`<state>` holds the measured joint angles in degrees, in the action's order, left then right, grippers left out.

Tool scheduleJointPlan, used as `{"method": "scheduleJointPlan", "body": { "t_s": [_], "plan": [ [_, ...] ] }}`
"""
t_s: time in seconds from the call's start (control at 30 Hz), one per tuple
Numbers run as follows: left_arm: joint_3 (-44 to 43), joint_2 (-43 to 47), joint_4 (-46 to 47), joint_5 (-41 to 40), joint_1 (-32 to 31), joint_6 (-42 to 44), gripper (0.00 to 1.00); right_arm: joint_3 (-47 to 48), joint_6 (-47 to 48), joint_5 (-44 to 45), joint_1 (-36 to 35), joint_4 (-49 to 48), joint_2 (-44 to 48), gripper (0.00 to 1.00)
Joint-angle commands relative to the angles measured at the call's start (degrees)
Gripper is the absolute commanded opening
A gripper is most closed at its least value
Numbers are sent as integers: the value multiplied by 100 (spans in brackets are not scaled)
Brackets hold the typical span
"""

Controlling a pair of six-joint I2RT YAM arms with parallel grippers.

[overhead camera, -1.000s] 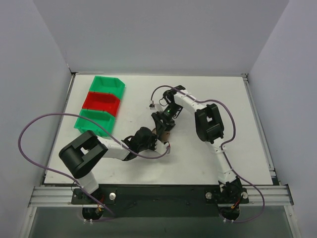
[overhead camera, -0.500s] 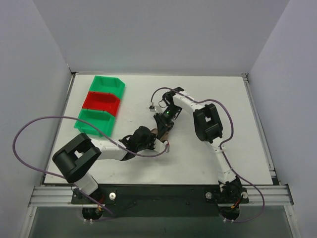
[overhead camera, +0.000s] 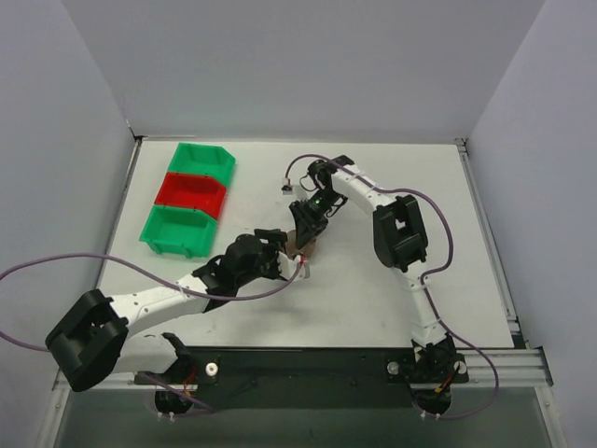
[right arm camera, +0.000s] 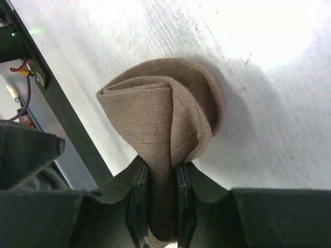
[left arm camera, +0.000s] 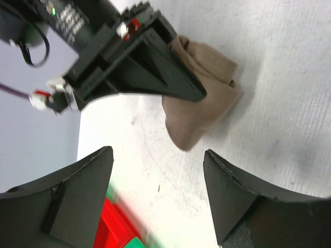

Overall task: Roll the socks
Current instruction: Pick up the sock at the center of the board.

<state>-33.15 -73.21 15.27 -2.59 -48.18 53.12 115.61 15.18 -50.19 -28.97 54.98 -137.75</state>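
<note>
On the white table (overhead camera: 392,280), the left gripper (left arm camera: 156,155) stands wide open near the socks (left arm camera: 204,106), a soft, light, floppy brown bundle lying mid-table, which the right gripper (right arm camera: 159,175) pinches tight at a narrow part, probably the best place to hold.

Tan, finely ribbed sock (right arm camera: 165,119), black fingers (right arm camera: 137,194), white-and-black arms (overhead camera: 159,299) with a small green light (left arm camera: 51,9), purple cables (left arm camera: 13,91), one red bin (overhead camera: 193,191) between two green bins (overhead camera: 202,161), white table (overhead camera: 373,299) faintly speckled grey, silver rail (overhead camera: 298,359), pale lavender-grey walls (overhead camera: 308,65).
</note>
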Motion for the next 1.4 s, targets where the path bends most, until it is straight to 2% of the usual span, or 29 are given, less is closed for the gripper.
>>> {"method": "scheduleJointPlan", "body": {
  "t_s": [0.0,0.13,0.2,0.3,0.43,0.57,0.7,0.87,0.97,1.07,1.1,1.37],
  "plan": [
    [63,622,-393,-233,483,-267,82,207,-164,211,76,83,688,0],
    [-183,887,-630,-31,1387,-609,83,120,-313,518,102,-154,1039,0],
    [-219,888,-560,-162,1618,-601,86,-3,-445,703,111,-408,1180,0],
    [-358,669,-507,-321,2136,-549,88,31,-621,1002,94,-585,1198,0],
    [-561,343,-560,109,3040,-566,88,268,-753,1336,67,-611,1084,0],
    [-851,-26,-788,250,3394,-619,88,243,-929,2186,111,-866,1206,0],
    [-965,-158,-561,127,3570,-636,88,94,-833,3040,146,-1217,1601,0],
    [-1562,-895,-578,-83,4079,-768,88,-56,-789,3490,137,-1552,2032,0],
    [-1826,-1387,-376,-207,4238,-514,88,-179,-753,3604,137,-1613,2112,0],
    [-2300,-1757,-769,257,4545,-250,90,-293,-736,3613,146,-1648,2121,0],
    [-2423,-1810,-1128,738,4694,-50,90,-328,-727,3604,155,-1666,2121,0],
    [-3522,-2074,-3176,2242,5249,1277,92,-548,-780,3543,137,-1772,2235,0]
  ]
}}
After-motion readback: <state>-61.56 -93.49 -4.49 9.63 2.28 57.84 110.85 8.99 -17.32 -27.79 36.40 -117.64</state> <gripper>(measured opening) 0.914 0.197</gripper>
